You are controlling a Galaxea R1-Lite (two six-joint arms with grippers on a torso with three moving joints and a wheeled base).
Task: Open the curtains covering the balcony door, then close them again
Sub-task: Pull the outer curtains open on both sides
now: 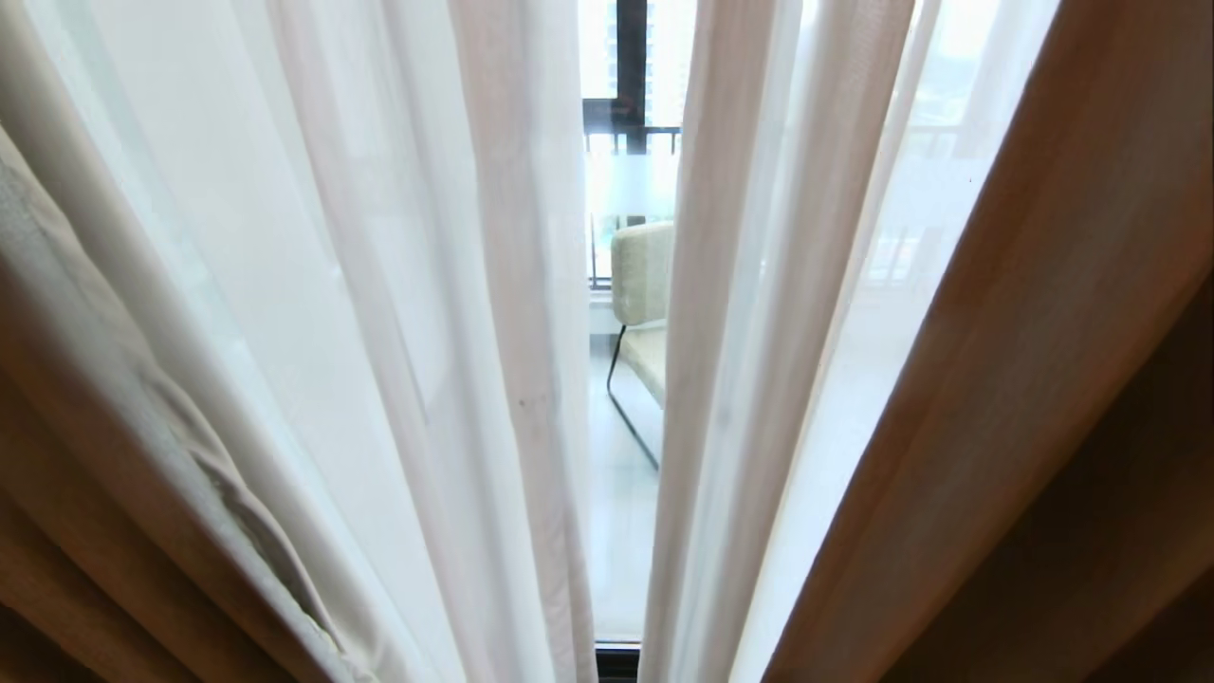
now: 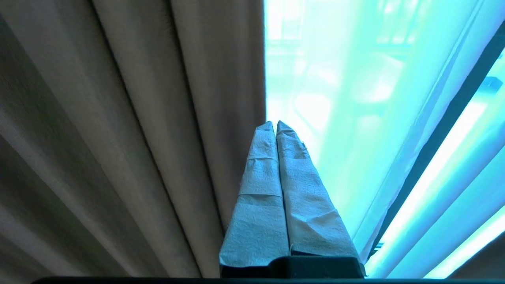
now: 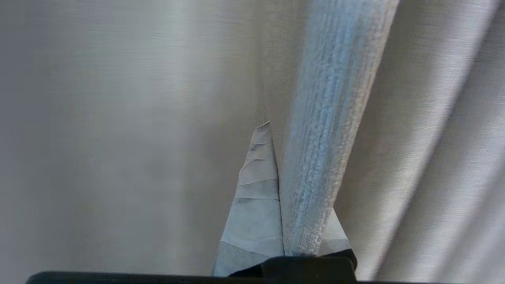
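Against the balcony door [image 1: 631, 190]: curtains [image 1: 512, 313] hanging lengthwise floor-to-ceiling, parted by a narrow central gap — right gripper [image 3: 276, 130] pinched on a thick fold; left gripper [image 2: 275, 125] closed, empty.

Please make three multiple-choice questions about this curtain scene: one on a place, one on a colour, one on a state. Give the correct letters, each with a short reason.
1. Where does the chair stand?
A. Beyond the glass, seen through the gap between the sheers
B. In front of the curtains, inside the room
C. Behind the thick left drape

2. What colour is the chair's seat and back?
A. Red
B. Cream
C. Black

3. How is the right hand?
A. Wide open, away from the fabric
B. Shut on a fold of curtain
C. Holding the door handle

Answers:
1. A: the head view shows it only through the narrow gap.
2. B: its padding is pale cream on a thin black frame.
3. B: the right wrist view shows a fabric fold pinched between the fingers.
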